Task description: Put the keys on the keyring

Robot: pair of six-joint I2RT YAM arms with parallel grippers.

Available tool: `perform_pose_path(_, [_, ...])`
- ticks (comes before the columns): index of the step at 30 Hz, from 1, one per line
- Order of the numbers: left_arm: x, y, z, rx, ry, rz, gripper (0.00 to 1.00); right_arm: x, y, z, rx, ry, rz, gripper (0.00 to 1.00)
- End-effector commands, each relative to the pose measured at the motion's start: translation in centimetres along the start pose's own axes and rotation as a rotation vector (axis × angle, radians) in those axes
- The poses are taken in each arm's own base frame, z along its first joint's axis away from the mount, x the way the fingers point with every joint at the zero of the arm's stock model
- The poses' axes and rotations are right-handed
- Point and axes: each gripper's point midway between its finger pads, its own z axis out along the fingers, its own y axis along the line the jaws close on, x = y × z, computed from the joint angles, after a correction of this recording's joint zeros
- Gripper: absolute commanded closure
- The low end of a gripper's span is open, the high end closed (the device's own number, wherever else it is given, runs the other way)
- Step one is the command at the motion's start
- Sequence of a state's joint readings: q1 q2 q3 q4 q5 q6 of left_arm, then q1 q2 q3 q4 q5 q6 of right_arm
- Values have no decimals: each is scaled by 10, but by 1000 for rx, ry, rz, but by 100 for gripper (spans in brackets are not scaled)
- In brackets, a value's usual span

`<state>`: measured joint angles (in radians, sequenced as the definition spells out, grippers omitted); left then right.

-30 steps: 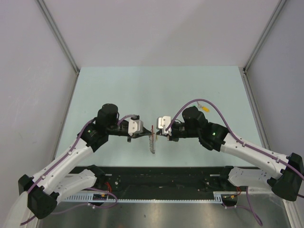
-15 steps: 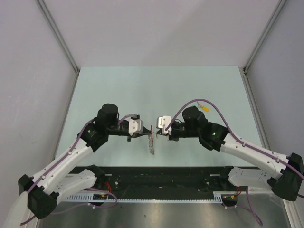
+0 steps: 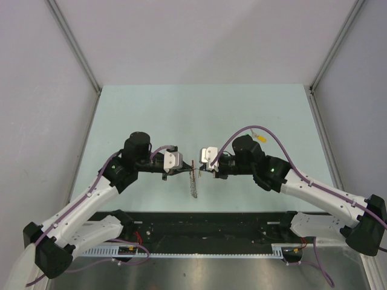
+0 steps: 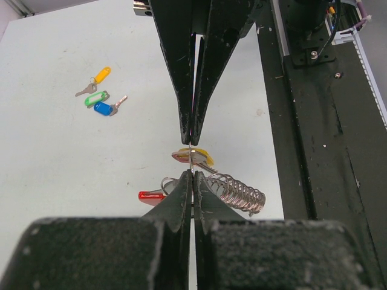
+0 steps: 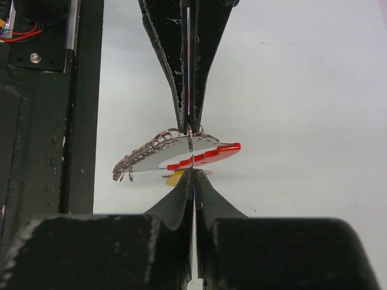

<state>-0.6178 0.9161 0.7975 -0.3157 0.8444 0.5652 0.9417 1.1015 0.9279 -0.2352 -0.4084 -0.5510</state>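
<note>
The keyring, a red piece (image 5: 208, 152) with a silvery coiled chain (image 4: 242, 192), hangs between my two grippers at mid-table (image 3: 193, 175). My left gripper (image 4: 192, 174) is shut on a thin metal ring of the keyring, seen edge-on. My right gripper (image 5: 192, 171) faces it tip to tip, shut on a thin metal ring, with a yellow-headed key (image 5: 175, 177) below. The same key (image 4: 198, 157) shows just under the right gripper's tips in the left wrist view. Three more keys with yellow (image 4: 100, 75), green (image 4: 97, 98) and blue (image 4: 104, 109) heads lie loose on the table.
The black base rail (image 3: 211, 226) runs along the near edge, close in front of the hanging chain. White walls with metal posts (image 3: 78, 54) bound the pale green table (image 3: 199, 115). A small yellow thing (image 3: 260, 137) lies behind the right arm.
The hanging chain has swung slightly. Both grippers stay tip to tip in almost the same place.
</note>
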Motion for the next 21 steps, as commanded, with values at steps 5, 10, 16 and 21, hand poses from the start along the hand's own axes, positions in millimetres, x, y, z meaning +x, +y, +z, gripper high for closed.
perform_pose_path(5, [-15, -1, 1, 16, -53, 53, 100, -29, -7, -6, 11, -70, -36, 100])
perform_pose_path(10, [-15, -2, 2, 24, -54, 50, 100, -32, -5, -6, 3, -81, -40, 100])
perform_pose_path(16, [-14, -3, 2, 29, -53, 44, 100, -33, -4, -6, -1, -86, -42, 100])
perform_pose_path(21, [-14, -3, 3, 36, -53, 42, 100, -34, -3, -6, -6, -88, -46, 100])
